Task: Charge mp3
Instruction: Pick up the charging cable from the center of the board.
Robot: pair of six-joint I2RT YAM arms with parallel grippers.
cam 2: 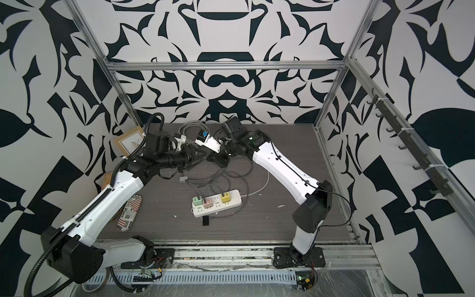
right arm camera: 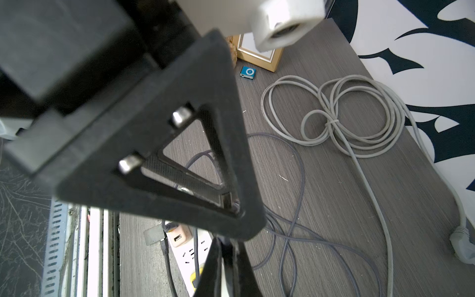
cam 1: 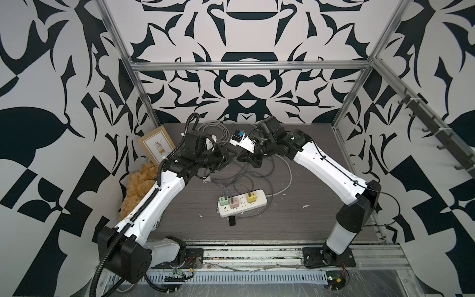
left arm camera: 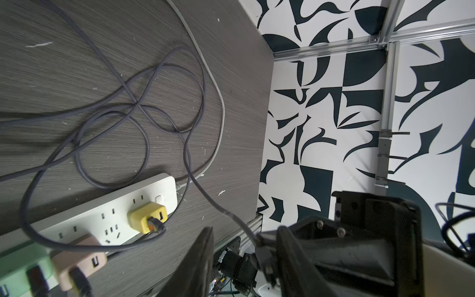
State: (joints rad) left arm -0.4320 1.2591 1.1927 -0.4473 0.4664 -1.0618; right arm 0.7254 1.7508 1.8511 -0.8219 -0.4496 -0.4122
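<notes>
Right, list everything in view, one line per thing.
mp3: one, bright blue, far left of the table.
picture frame: one, gold, beside the mp3.
power strip: one, white, mid table.
charger cubes: three, green, pink, yellow, plugged into the strip.
dark grey cables: several, tangled behind the strip.
pale grey cable: one, coiled, far edge.
black device: one, before the strip.
fluffy cloth: one, yellow, left edge.
printed case: one, under the left arm.
left gripper: black, open, facing the right one.
right gripper: black, shut on a dark grey cable's end.
</notes>
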